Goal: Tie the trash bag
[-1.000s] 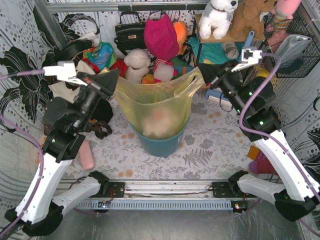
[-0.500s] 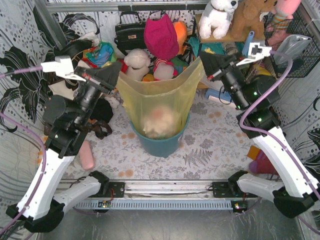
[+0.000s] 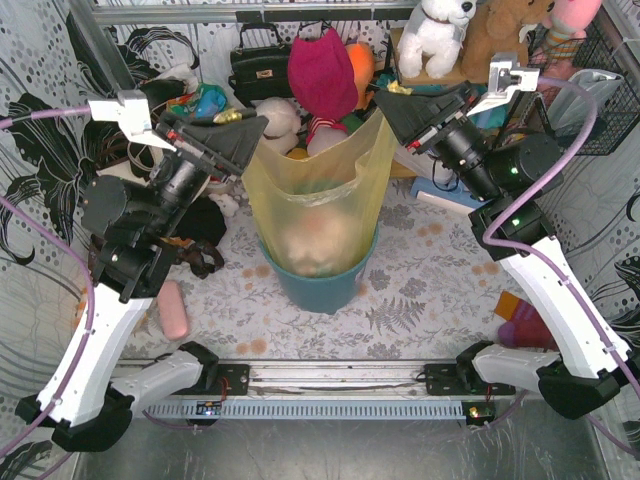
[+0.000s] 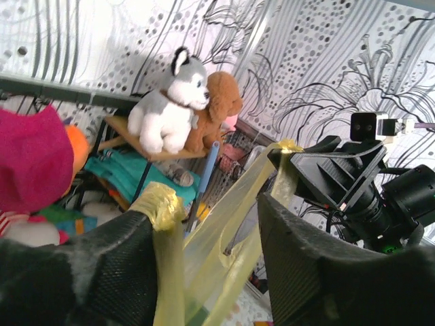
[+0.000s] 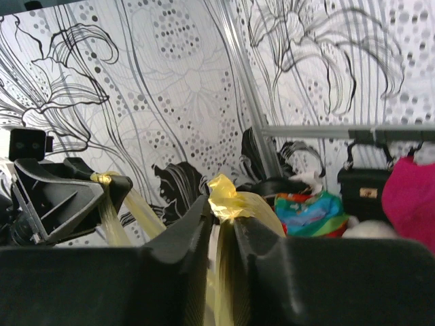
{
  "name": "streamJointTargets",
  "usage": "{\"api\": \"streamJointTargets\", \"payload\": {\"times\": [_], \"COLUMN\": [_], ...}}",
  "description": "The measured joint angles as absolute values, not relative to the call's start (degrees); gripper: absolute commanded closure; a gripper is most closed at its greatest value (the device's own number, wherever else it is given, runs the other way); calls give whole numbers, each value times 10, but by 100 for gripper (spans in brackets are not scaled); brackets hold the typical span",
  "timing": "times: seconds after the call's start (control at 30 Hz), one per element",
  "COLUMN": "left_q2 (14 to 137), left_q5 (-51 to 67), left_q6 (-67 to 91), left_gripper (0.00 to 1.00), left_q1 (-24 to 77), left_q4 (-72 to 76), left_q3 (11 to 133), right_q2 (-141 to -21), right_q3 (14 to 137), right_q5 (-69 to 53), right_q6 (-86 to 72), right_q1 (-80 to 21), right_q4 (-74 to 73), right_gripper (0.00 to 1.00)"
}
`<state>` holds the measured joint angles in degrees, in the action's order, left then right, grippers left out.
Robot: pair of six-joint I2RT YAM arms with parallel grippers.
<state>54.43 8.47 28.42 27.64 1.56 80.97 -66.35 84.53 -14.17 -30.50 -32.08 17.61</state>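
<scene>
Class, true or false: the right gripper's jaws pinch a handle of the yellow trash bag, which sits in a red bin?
False. The top external view shows the bin is teal, not red. The right gripper does pinch a handle of the trash bag.

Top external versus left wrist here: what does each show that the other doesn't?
Only the top external shows the teal bin and the whole trash bag, paper inside. Only the left wrist shows the left gripper with its fingers apart, a bag handle draped over one. Both show the right gripper holding the other handle.
</scene>
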Motion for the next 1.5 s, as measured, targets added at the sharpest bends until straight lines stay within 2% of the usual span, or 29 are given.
{"api": "streamJointTargets", "payload": {"times": [0.17, 0.47, 1.0, 1.5], "left_q2": [505, 496, 482, 577], "left_q5": [58, 61, 82, 80], "left_q6": [278, 271, 277, 241], "left_gripper": [21, 17, 15, 1], "left_q1": [276, 276, 276, 276], "left_q4": [-43, -163, -357, -520], "left_q3": [790, 850, 965, 1002], "right_q2": [-654, -638, -616, -621], "right_q3": [830, 877, 956, 956], "right_q5": [-144, -155, -150, -150], "right_q6": [-291, -239, -153, -140], "right_q1": [-321, -321, -321, -321], "right_q4": [128, 16, -99, -112], "right_gripper": [45, 35, 33, 33]}}
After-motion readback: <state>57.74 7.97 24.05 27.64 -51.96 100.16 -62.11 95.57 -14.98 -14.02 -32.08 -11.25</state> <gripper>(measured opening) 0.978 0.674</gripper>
